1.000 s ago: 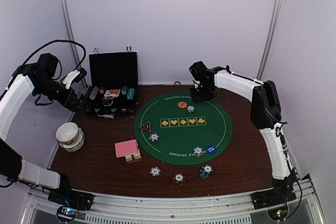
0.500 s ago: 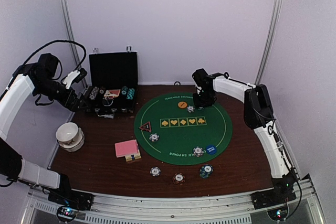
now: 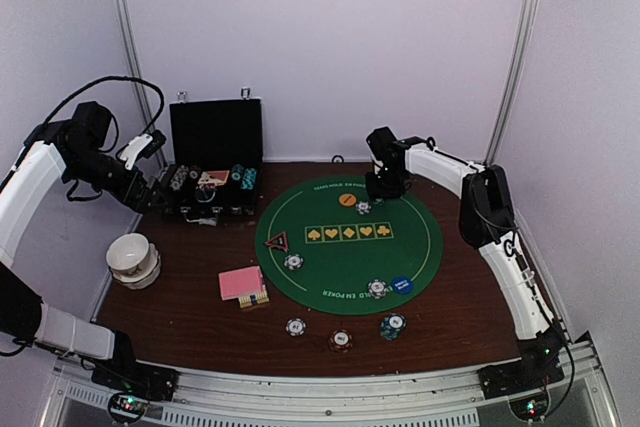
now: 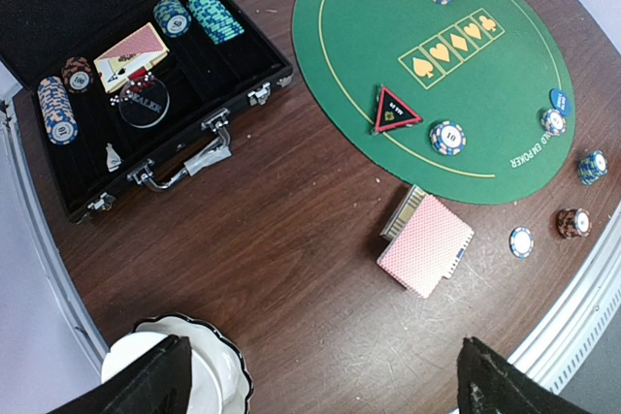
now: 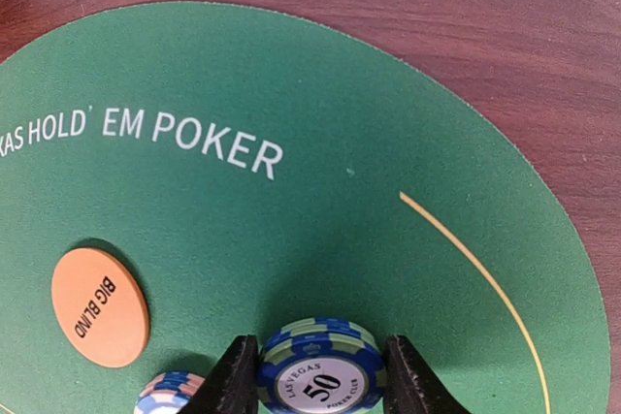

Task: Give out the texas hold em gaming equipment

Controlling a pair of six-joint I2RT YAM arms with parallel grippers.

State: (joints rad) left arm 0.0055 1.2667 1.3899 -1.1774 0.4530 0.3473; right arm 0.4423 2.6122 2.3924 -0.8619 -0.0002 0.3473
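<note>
My right gripper (image 5: 317, 385) is opening around a blue "50" poker chip stack (image 5: 318, 370) at the far side of the green mat (image 3: 420, 237); in the top view it shows beyond the mat's card row (image 3: 385, 187). To its left lie the orange Big Blind button (image 5: 100, 306) and a light-blue chip (image 5: 170, 393). The red-edged triangle marker (image 3: 277, 241), a chip (image 3: 293, 262), the blue button (image 3: 401, 285) and the pink-backed cards (image 3: 242, 283) lie nearer. My left gripper (image 4: 320, 385) is open and empty, high beside the case.
The black chip case (image 3: 212, 162) stands open at the back left with chips and cards in it. A white bowl (image 3: 132, 257) sits at the left edge. Three chip stacks (image 3: 341, 339) lie near the front edge, three more (image 3: 377, 289) on the mat.
The right arm's elbow has swung left, and its gripper has stayed at the mat's far side. The left arm has not moved.
</note>
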